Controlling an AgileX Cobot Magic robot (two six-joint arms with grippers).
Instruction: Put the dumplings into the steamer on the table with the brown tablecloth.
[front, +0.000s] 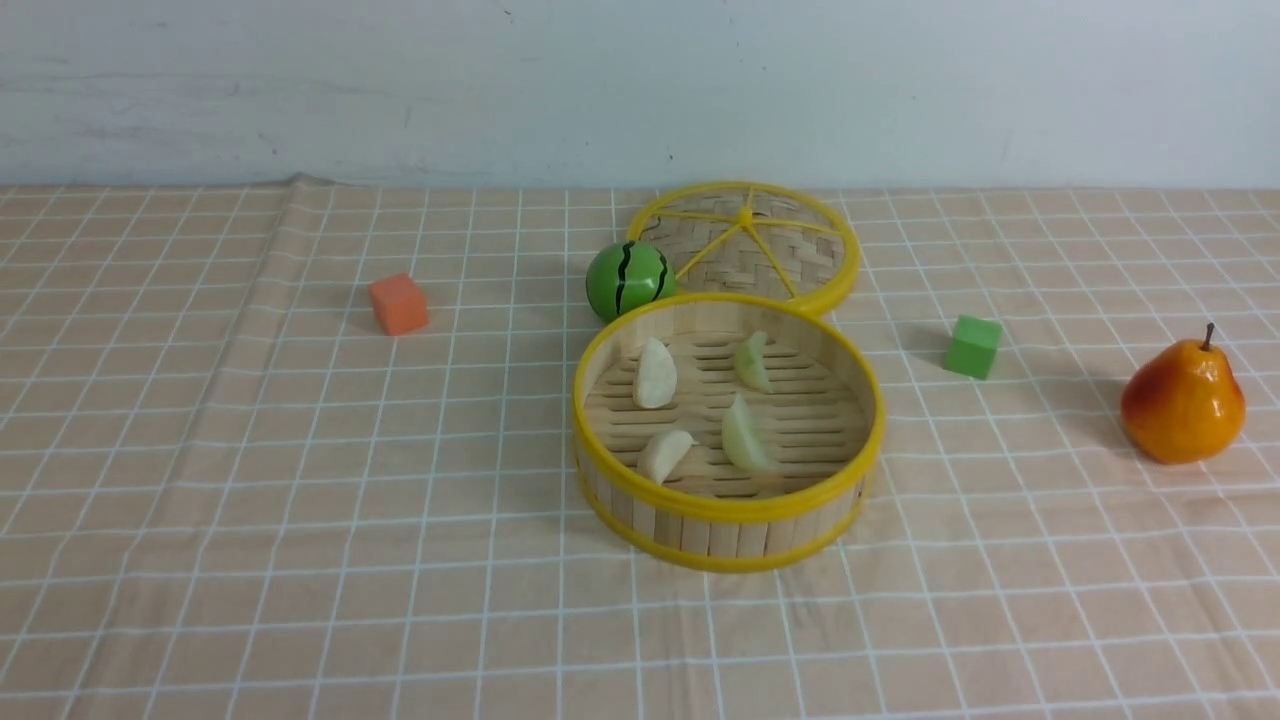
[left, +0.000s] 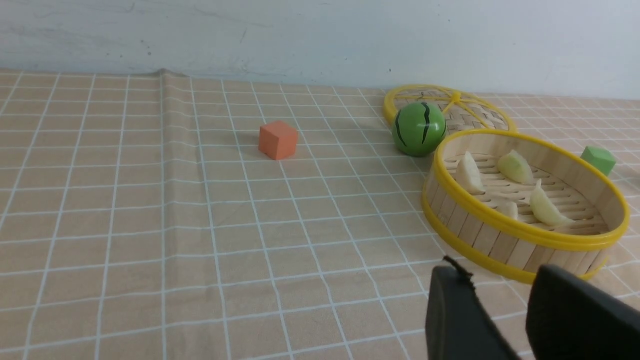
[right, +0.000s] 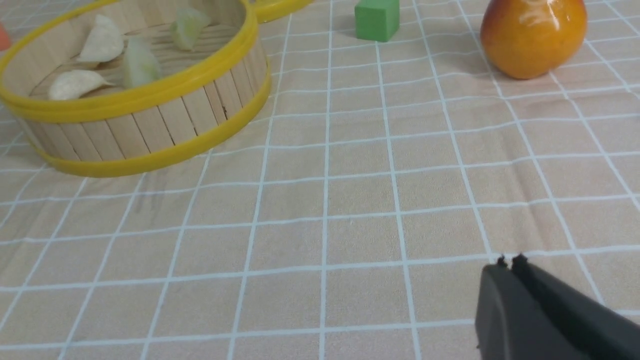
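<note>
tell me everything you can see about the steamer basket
The steamer is a round, shallow basket that looks like bamboo: a wall of upright pale wood strips, yellow rims at top and bottom, and a slatted floor. It sits upright and uncovered on the checked tan tablecloth, near the middle of the table. Four dumplings lie inside, two cream-white on its left side and two pale green on its right. Its woven lid lies flat just behind, seeming to meet the rim. A green striped ball sits close by the back-left edge.

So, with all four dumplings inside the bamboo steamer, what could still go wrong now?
1. The part-open left gripper is well away from the round bamboo steamer; a careless move back towards it might nudge it.
2. The striped green ball rests against the steamer's rim and could roll.
</note>
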